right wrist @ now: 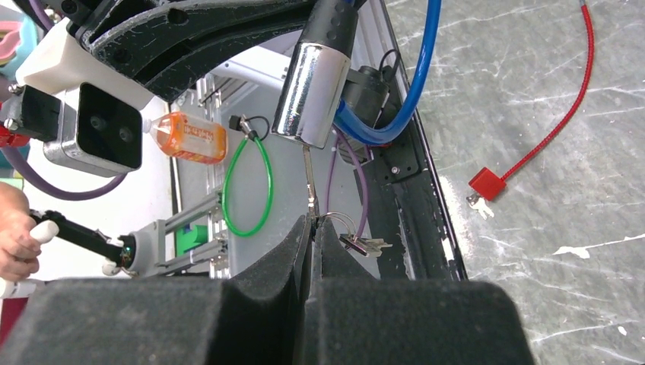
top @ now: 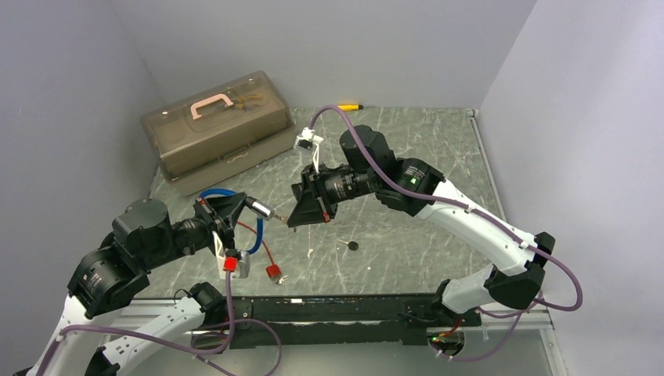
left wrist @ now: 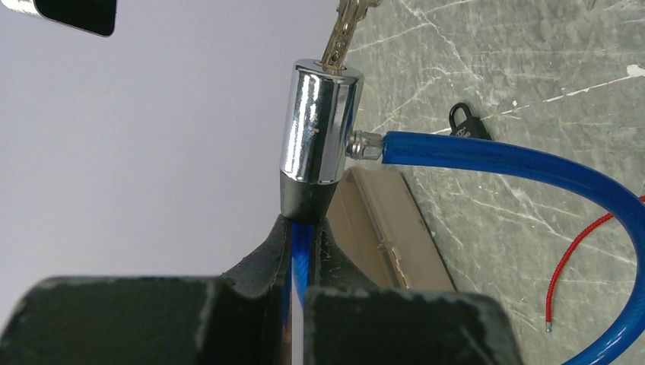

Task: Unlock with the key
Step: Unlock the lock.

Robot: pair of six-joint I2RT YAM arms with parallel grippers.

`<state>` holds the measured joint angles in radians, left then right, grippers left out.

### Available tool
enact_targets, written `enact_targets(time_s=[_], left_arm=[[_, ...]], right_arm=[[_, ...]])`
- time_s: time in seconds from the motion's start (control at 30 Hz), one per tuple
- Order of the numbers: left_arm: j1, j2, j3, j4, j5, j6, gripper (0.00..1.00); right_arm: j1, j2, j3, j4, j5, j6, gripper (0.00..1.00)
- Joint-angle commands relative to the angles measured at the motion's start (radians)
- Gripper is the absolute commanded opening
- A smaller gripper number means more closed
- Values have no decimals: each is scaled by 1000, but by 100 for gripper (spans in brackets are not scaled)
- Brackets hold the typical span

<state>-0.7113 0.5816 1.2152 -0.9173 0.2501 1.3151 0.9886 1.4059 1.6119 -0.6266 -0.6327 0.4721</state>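
While the left gripper (left wrist: 304, 228) is pinched narrow on the blue cable (left wrist: 517, 163), just under the black collar of the chrome lock cylinder (left wrist: 318, 125), the right gripper (right wrist: 312, 228) is clamped tight on the key (right wrist: 309, 182).

- Key tip sits in the cylinder's end face; depth cannot be told.
- Lock and key are both held off the table, centre-left of the top view, between the two wrists.
- Spare keys (right wrist: 357, 242) hang on a ring just beside the right fingertips.
- Blue cable leaves the cylinder's side fitting and curves away to the right edge of the left wrist frame.
- Red padlock (top: 273, 272) with a thin red cable lies on the marbled table (top: 438, 157), lower centre.
- Small black item (top: 353, 245) lies right of the padlock, too small to identify.
- Tan case (top: 215, 129) with a pink handle stands upper left.
- Yellow pen (top: 350, 106) lies at the table's back edge.
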Motion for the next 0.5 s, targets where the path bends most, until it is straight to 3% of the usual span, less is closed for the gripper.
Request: enact_targets(time_s=[0.0, 0.27, 0.47], left_arm=[[-21, 25, 20, 96, 125, 0, 0], [-20, 19, 2, 95, 52, 67, 0], [-20, 15, -14, 92, 33, 76, 0]], right_arm=[[12, 8, 22, 124, 51, -24, 0], [19, -39, 22, 18, 179, -42, 0], [19, -109, -50, 42, 177, -15, 0]])
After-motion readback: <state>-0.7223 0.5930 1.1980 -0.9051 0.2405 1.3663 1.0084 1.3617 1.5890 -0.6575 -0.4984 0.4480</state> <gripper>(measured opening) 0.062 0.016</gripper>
